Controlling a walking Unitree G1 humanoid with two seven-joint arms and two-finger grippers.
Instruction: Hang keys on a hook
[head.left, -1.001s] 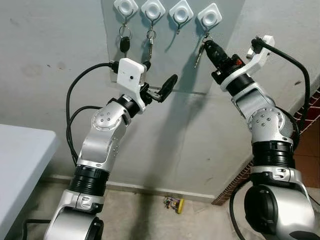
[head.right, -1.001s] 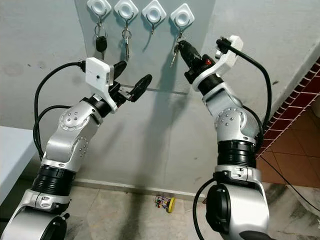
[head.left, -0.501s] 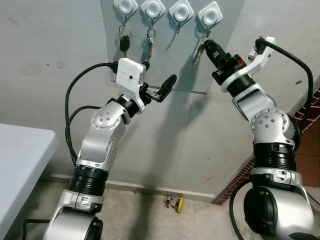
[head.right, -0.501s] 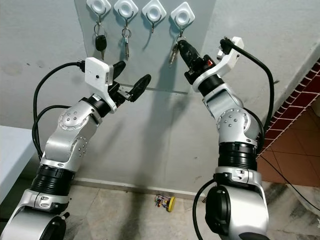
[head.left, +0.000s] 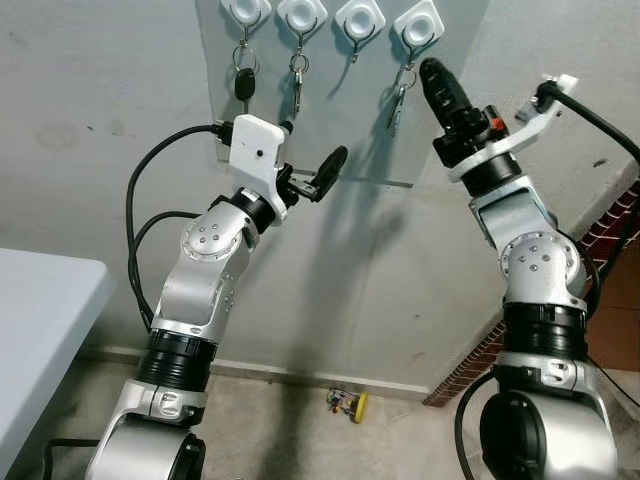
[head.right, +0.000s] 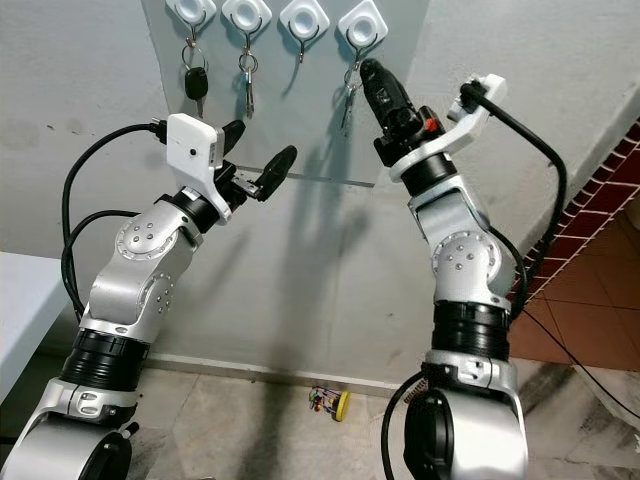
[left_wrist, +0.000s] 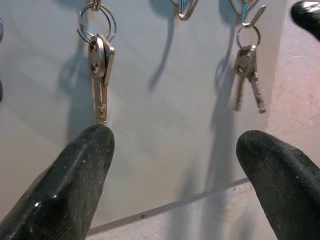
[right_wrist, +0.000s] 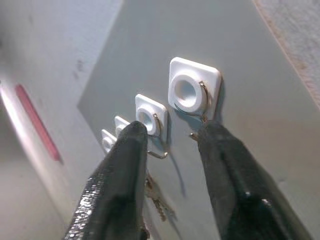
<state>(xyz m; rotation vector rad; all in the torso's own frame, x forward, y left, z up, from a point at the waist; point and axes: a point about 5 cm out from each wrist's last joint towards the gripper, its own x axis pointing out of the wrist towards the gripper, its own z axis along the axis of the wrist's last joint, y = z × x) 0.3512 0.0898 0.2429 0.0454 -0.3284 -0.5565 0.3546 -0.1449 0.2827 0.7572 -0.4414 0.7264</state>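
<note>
The right tool (head.left: 432, 75) is raised just beside the rightmost hook (head.left: 417, 28), its two black fingers (right_wrist: 125, 170) a little apart with nothing between them; the silver keys (head.left: 397, 104) hang free by their ring from that hook, close to the fingers' inner side. In the right wrist view the fingertips frame the white square hook mounts. The left tool (head.left: 312, 170) is held lower, in front of the grey panel (head.left: 330, 140) that carries the hooks, its fingers spread wide and empty, pointing toward the panel below the second hook's keys (head.left: 297, 92). Judging from this, the keys are already hung and what remains is to draw the right arm clear. The risk is that a fingertip catches the ring or the dangling keys as it moves, lifting them off the shallow metal hook so that they drop to the floor (head.left: 300, 420); a sideways sweep toward the third hook (head.left: 358, 22), which is bare, would be the likeliest cause. Further along, the first hook holds a key with a black head (head.left: 243, 85). A white counter (head.left: 40, 300) edge stands at the robot's left, well apart from the arms, and a small bright object (head.left: 347, 406) lies on the floor by the wall. Nothing stands between the right tool and open space behind it.
</note>
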